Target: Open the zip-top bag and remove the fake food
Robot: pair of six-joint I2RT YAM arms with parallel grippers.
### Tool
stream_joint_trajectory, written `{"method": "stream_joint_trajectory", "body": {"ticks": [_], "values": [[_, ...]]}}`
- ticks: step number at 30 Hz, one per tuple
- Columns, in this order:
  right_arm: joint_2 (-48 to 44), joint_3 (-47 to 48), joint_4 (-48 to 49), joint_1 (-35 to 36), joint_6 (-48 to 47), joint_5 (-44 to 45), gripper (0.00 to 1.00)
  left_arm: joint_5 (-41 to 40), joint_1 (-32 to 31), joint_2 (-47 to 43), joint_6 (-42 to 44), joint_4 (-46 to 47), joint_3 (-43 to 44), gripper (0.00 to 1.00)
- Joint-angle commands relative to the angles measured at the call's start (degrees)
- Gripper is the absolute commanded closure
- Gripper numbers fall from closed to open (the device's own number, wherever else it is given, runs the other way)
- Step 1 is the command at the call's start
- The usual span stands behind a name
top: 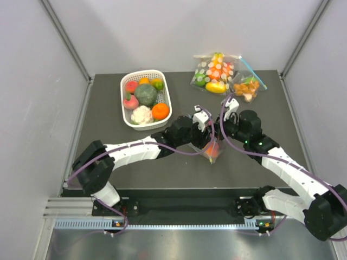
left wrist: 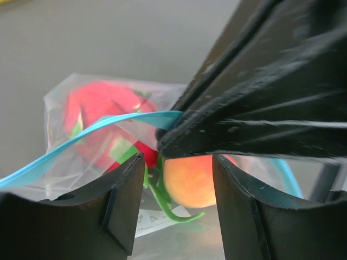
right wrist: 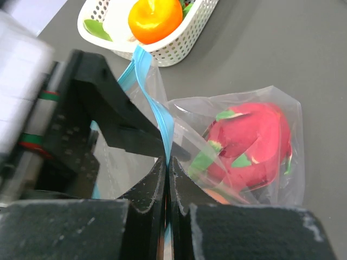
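Observation:
The zip-top bag (top: 212, 151) lies mid-table between my two wrists, with its teal zip strip (left wrist: 81, 138) lifted. My right gripper (right wrist: 167, 162) is shut on that strip (right wrist: 162, 124) and holds it up. It shows as black fingers (left wrist: 260, 108) across the left wrist view. My left gripper (left wrist: 178, 162) is open and holds nothing. It reaches into the bag's open mouth, between the strip's two sides. Inside the bag are a pink-red dragon fruit (right wrist: 249, 141) (left wrist: 97, 108), an orange-pink peach (left wrist: 190, 179) with a green stem, and a white tag (left wrist: 157, 222).
A white basket (top: 165, 103) with cabbage, cauliflower, an orange and other produce stands at the back left, and its rim shows in the right wrist view (right wrist: 179, 46). A polka-dot bag (top: 214, 70) and a small bag of orange pieces (top: 246, 86) lie at the back right.

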Motion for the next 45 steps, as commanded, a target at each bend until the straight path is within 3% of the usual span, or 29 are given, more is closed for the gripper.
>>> {"method": "stream_joint_trajectory", "body": {"ticks": [1,11,19,23,30,33,34,36,37,40,45], "values": [[-1.6,-0.2,0.6,-0.9,-0.7,0.2,1.0,-7.9,-1.0,1.9,-0.2,-2.2,4.1,0.43],[-1.2,-0.6,1.0,-1.1,-0.4,-0.4,1.0,-24.7,-5.8,6.5,1.5,-8.0,7.5,0.39],[-1.3,-0.5,0.8,-1.1,-0.6,-0.3,1.0,-30.9,-6.8,7.6,-0.3,-8.9,6.9,0.34],[-1.1,-0.5,1.0,-1.1,-0.4,-0.6,1.0,-31.4,-6.9,8.9,-0.6,-8.8,6.9,0.28],[-2.1,-0.6,0.5,-1.1,-0.4,-0.2,1.0,-31.2,-6.9,12.1,-1.5,-7.1,7.5,0.27],[-2.5,-0.7,0.5,-1.1,-0.4,0.1,1.0,-32.1,-6.8,13.3,-1.2,-7.1,8.2,0.38],[-2.5,-0.7,0.5,-1.1,-0.3,0.3,1.0,-32.4,-6.9,13.7,-1.1,-6.9,8.5,0.54],[-2.7,-0.8,0.5,-1.1,-0.5,0.5,1.0,-32.7,-6.8,13.7,-0.6,-6.9,8.7,0.69],[-2.8,-0.8,-0.9,-1.1,-0.5,0.5,1.0,-32.4,-6.8,13.5,-0.5,-6.8,8.7,0.83],[-2.7,-0.8,-0.9,-1.2,-0.5,0.9,1.0,-31.6,-6.8,12.3,-0.1,-7.5,8.6,0.99],[-2.2,-0.2,-1.5,-1.3,-0.9,2.3,1.0,-29.1,-6.8,6.7,-0.2,-11.4,8.4,1.0]]}}
